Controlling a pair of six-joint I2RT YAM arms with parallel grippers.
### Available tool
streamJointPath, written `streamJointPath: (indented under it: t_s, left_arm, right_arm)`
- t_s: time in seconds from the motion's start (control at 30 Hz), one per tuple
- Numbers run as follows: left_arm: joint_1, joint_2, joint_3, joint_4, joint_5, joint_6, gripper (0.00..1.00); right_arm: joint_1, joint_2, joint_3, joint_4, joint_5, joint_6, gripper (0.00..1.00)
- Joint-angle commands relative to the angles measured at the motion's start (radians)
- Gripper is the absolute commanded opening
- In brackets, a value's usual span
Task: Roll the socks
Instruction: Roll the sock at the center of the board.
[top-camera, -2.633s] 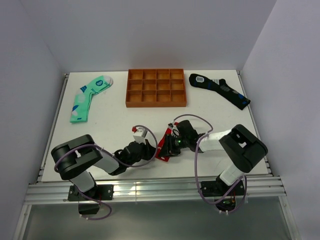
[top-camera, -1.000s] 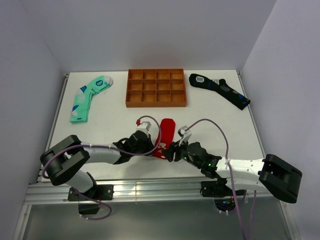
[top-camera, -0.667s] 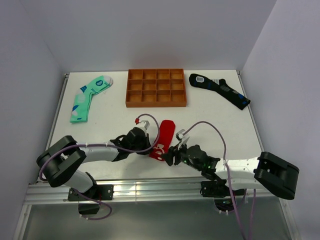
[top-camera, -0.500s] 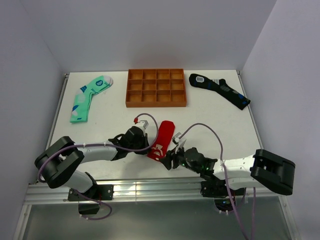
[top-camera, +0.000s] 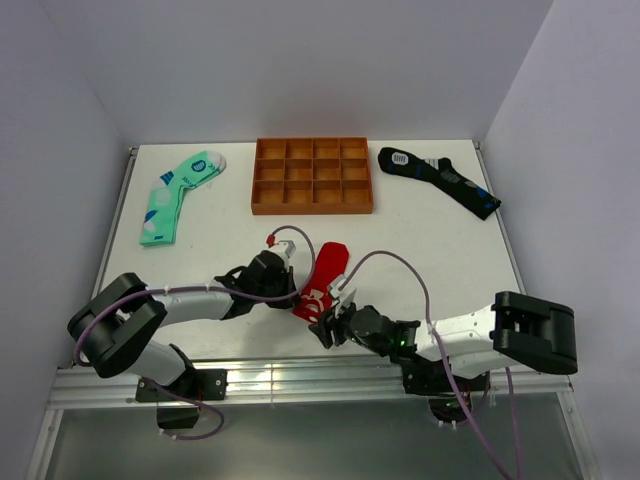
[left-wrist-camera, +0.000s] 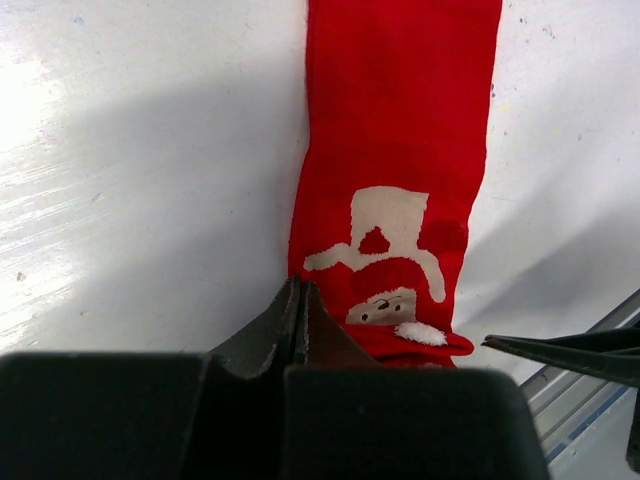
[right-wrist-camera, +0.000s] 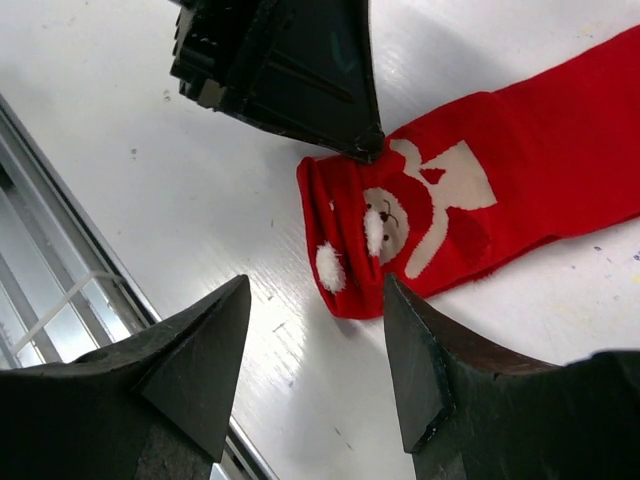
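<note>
Nearest the table's (top-camera: 230, 215) front edge, well to the near side of the wooden tray (top-camera: 312, 176), the right gripper (top-camera: 325, 326) stands with its jaws spread wide and nothing between them, facing the near end of the red sock (top-camera: 326, 266). That sock lies flat between the tray and the arms, its near end bunched into a small fold over a white figure. The left gripper (left-wrist-camera: 300, 288) is closed tight, its tip touching the sock's left edge; I cannot tell whether it pinches any fabric. Farther back, the green sock (top-camera: 178, 193) lies left of the tray and the black sock (top-camera: 438, 178) lies right of it.
</note>
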Motion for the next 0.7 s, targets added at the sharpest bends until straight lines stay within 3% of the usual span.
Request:
streamJointPath:
  t_s: [0.0, 0.67]
  left_arm:
    - [0.005, 0.017, 0.011, -0.089, 0.023, 0.034, 0.00]
    - [0.032, -0.001, 0.036, -0.130, 0.099, 0.045, 0.00]
  right_arm:
    - [0.042, 0.048, 0.063, -0.024, 0.118, -0.048, 0.63]
    - [0.205, 0.263, 0.219, -0.183, 0.448, -0.053, 0.53]
